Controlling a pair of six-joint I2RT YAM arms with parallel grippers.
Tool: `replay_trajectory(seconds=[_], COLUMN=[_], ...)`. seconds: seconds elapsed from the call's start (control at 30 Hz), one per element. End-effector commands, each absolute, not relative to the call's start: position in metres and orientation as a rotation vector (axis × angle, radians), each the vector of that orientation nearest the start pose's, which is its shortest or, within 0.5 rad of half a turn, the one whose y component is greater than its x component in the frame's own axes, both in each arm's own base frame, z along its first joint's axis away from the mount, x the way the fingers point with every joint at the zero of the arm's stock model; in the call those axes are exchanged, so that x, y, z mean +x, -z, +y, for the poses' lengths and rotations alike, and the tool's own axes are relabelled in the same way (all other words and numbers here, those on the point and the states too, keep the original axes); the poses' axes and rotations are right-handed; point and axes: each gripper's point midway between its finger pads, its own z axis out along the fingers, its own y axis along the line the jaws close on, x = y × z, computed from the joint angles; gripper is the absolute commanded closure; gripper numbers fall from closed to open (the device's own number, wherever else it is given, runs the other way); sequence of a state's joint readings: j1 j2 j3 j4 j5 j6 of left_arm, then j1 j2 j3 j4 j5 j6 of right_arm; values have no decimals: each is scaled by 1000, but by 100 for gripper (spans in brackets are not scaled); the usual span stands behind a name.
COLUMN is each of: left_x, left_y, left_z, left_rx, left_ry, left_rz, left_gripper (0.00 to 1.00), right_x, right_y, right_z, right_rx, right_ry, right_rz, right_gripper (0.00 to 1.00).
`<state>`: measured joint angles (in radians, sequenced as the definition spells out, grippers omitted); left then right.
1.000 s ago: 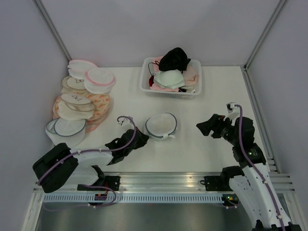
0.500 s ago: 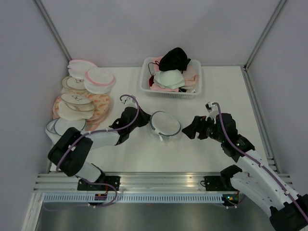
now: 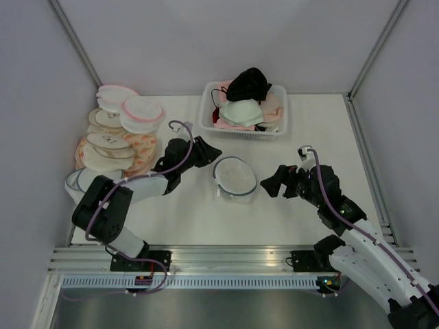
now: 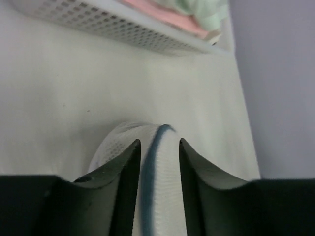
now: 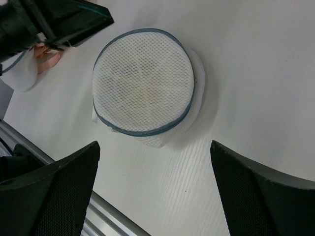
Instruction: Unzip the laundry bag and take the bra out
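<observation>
1. The white table (image 3: 302,123) fills the middle of the top view.
2. A pile of round bags (image 3: 116,140), some pink-rimmed and some orange-patterned, sits at the table's left edge.
3. A white perforated basket (image 3: 241,134) at upper centre holds heaped bras, with a black bra (image 3: 248,83) on top.
4. The laundry bag (image 3: 234,177) lies at the table's centre, below the basket and between the two grippers. In the right wrist view its dark blue-grey rim rings the white mesh (image 5: 142,83), and a faint yellowish cast shows through.
5. The left gripper (image 3: 209,152) is just beside the bag's upper-left rim. In its wrist view the gripper (image 4: 158,142) has its fingers apart, with the bag's blue stripe (image 4: 160,167) in the gap. I cannot tell whether they touch the mesh.
6. The right gripper (image 3: 269,184) sits right of the bag, apart from it. Its wrist view (image 5: 152,146) shows the fingers spread wide.
</observation>
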<state>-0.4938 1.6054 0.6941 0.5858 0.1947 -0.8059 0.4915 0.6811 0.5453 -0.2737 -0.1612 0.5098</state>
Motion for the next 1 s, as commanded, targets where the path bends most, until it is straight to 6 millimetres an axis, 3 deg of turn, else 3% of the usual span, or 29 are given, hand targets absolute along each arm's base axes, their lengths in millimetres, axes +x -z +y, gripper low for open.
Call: replay_trajectory(seconds=[0.0, 0.03, 0.1, 0.13, 0.2, 0.23, 0.3, 0.4, 0.47, 0.5, 0.6, 0.7, 0.77, 0.87, 0.9, 0.97], left_x=[353, 350, 335, 325, 306, 291, 271, 240, 225, 223, 217, 210, 207, 206, 206, 206], left_y=[-199, -203, -197, -212, -204, -216, -203, -204, -203, -203, -202, -201, -200, -190, -184, -178], left_z=[-260, -254, -245, -240, -235, -236, -237, -242, -240, -238, -235, -240, -243, -246, -247, -249], left_rx=[-52, -58, -78, -79, -88, -64, -54, -7, 1, -5, -12, -2, 13, -17, -25, -29], left_ry=[1067, 1049, 1024, 1042, 1064, 1124, 1185, 1333, 1383, 1385, 1385, 1450, 1482, 1522, 1528, 1534], left_rz=[1831, 1830, 1883, 1854, 1889, 1866, 1907, 1896, 1882, 1879, 1880, 1900, 1887, 1905, 1925, 1950], left_gripper=[55, 30, 11, 1, 0, 0, 0, 0, 0, 0, 0, 2, 7, 26, 41, 51], right_x=[224, 226, 228, 228, 229, 230, 231, 231, 239, 233, 231, 229, 229, 219, 219, 214], right_y=[-179, -181, -184, -183, -181, -181, -181, -195, -190, -190, -192, -194, -193, -183, -183, -180], right_z=[168, 167, 168, 170, 172, 176, 181, 202, 210, 228, 245, 257, 260, 267, 265, 265], right_rx=[-82, -85, -79, -85, -92, -114, -132, -209, -247, -310, -366, -373, -372, -405, -391, -391], right_ry=[-758, -753, -755, -761, -767, -780, -804, -817, -716, -690, -537, -516, -503, -412, -378, -370], right_rz=[2038, 2027, 2013, 2017, 2022, 2025, 2021, 1990, 2017, 2041, 2048, 2028, 2026, 2035, 2029, 2029], right_gripper=[2, 2, 2, 2, 2, 2, 2, 2, 2, 2, 2, 2, 2, 2, 2, 2])
